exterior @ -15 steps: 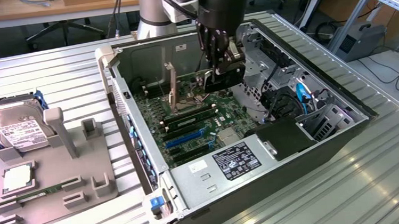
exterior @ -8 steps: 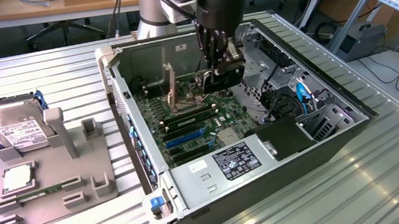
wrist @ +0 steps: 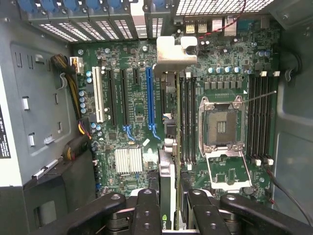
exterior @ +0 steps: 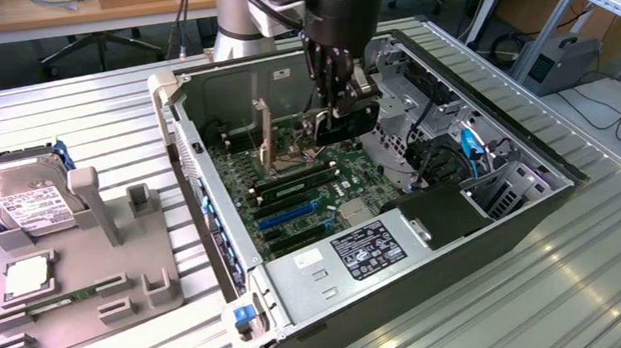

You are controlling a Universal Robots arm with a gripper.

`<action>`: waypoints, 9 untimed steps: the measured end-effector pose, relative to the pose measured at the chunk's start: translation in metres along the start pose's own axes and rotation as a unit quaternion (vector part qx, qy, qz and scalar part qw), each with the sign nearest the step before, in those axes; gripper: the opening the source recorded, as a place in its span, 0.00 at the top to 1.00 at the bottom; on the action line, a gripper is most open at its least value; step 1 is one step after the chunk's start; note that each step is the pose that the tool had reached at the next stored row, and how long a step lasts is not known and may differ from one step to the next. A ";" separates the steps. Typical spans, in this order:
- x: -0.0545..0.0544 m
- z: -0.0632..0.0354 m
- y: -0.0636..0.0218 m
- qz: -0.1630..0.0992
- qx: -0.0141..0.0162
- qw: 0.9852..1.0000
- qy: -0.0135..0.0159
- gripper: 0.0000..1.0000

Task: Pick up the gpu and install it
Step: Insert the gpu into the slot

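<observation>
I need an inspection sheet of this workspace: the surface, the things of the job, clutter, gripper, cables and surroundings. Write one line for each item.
Surface: ribbed metal table, bearing an open computer case and a grey fixture tray.
Job's things: gpu held edge-on between the fingers, above the motherboard inside the case, near the blue slot.
Clutter: silver hard drive standing in the tray; memory stick lying in the tray.
Gripper: gripper lowered into the case, shut on the gpu.
Cables: blue cable by the drive cage; yellow and black wires at the case wall.
Surroundings: wooden desks behind the table; grey box on the floor.
</observation>
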State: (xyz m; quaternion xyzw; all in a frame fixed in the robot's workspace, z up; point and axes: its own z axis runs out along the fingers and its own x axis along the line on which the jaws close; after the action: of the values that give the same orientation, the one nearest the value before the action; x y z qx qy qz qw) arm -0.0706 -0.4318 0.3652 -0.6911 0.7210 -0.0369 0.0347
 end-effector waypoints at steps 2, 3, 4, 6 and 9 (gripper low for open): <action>0.000 0.0001 0.0003 0.000 0.000 1.000 0.000 0.73; 0.000 0.0001 0.0005 0.000 0.000 1.000 0.000 0.73; 0.000 0.0002 0.0007 0.000 0.000 1.000 0.000 0.73; 0.000 0.0004 0.0012 0.000 0.000 1.000 0.000 0.73; 0.000 0.0006 0.0021 0.000 0.000 1.000 0.001 0.73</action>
State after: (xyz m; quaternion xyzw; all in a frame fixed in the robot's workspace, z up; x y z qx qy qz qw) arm -0.0727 -0.4322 0.3644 -0.6911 0.7209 -0.0373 0.0343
